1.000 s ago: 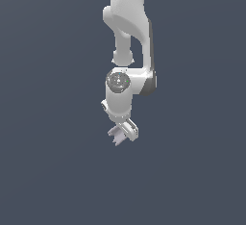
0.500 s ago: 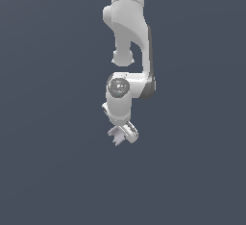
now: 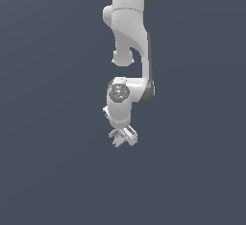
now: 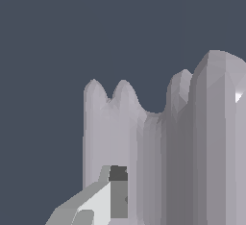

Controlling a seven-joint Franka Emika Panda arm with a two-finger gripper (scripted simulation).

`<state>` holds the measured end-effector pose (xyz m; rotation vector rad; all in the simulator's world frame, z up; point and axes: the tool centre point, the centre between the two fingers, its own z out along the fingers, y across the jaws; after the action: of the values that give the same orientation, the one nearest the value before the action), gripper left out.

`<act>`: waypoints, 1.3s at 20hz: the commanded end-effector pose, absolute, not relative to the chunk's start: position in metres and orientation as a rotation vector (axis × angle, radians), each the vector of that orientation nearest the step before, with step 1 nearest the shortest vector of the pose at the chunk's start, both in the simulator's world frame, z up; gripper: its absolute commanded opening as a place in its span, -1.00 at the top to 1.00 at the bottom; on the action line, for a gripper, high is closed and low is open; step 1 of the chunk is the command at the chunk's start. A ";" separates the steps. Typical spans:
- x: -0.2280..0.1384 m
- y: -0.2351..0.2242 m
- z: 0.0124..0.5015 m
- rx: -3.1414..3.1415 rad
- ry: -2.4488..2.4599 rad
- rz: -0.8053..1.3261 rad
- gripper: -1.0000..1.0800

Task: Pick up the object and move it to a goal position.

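In the exterior view the white arm hangs down mid-frame, with my gripper (image 3: 122, 137) at its lower end. The object (image 3: 115, 135), a small pale lavender-grey piece, pokes out between the fingers on the exterior view's left side. It rests on the dark ground. In the wrist view the object (image 4: 168, 147) fills much of the picture, a lavender-grey block with scalloped, notched edges. One light finger with a dark pad (image 4: 117, 190) presses against its face. The other finger is hidden behind the block. The gripper is shut on the object.
A plain dark blue-grey ground (image 3: 48, 171) surrounds the arm on every side. No goal marker, container or other item shows in either view.
The wrist and gripper have sunk slightly lower in the exterior view, while the object has barely shifted. The gripper is now further down over the object.
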<state>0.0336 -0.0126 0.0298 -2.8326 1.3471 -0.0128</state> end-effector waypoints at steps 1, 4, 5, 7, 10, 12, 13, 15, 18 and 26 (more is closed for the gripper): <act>0.030 -0.013 0.024 -2.837 1.350 0.000 1.00; 0.030 -0.013 0.024 -2.837 1.350 0.000 1.00; 0.030 -0.013 0.024 -2.837 1.350 0.000 1.00; 0.030 -0.013 0.024 -2.837 1.350 0.000 1.00; 0.035 -0.015 0.031 -2.831 1.352 -0.018 1.00; 0.034 -0.015 0.033 -2.831 1.352 -0.018 1.00; 0.034 -0.015 0.035 -2.831 1.352 -0.018 1.00; 0.033 -0.014 0.040 -2.831 1.352 -0.018 1.00; 0.031 -0.013 0.051 -2.831 1.352 -0.017 1.00; 0.021 -0.006 0.108 -2.831 1.352 -0.014 1.00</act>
<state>0.0226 -0.0074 0.0941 -2.8313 1.3524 -0.0132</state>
